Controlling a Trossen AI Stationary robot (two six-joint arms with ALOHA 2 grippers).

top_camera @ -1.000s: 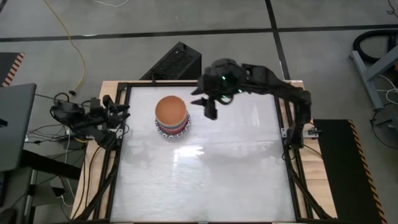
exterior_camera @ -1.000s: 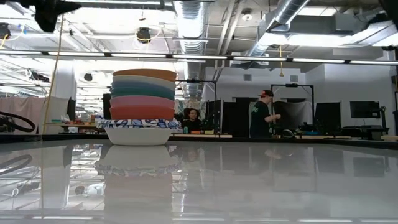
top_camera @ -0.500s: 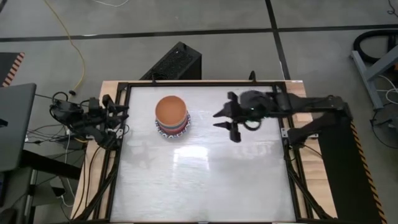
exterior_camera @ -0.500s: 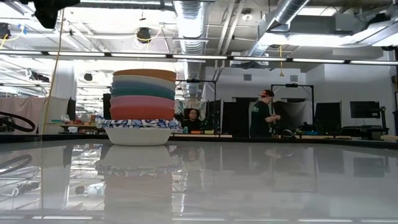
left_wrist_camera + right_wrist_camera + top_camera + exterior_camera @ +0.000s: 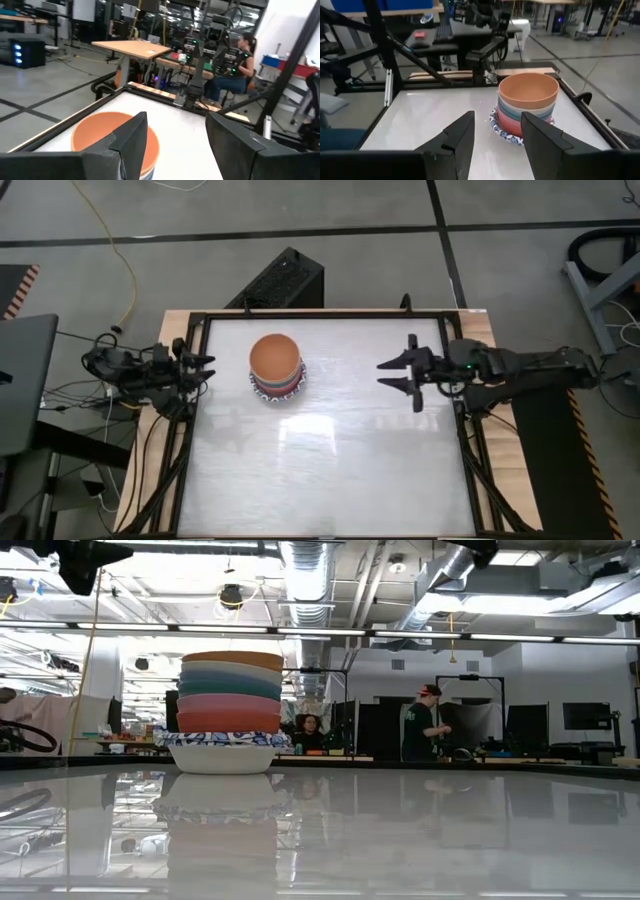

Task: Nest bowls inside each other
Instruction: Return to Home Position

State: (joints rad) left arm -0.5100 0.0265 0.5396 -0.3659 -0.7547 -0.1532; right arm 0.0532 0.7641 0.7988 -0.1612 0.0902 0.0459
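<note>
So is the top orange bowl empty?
Empty. The orange bowl shows a bare inside in the high and right wrist views.

Four cameras, one shared stack
My overhead looks straight down on the table (image 5: 320, 470); my low one sits at tabletop level; both wrist cameras face inward. All four catch the bowls (image 5: 275, 358).

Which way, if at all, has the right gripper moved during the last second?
Yes. In the high view the right gripper has drawn back from the bowl stack toward the right edge of the table, open.
</note>
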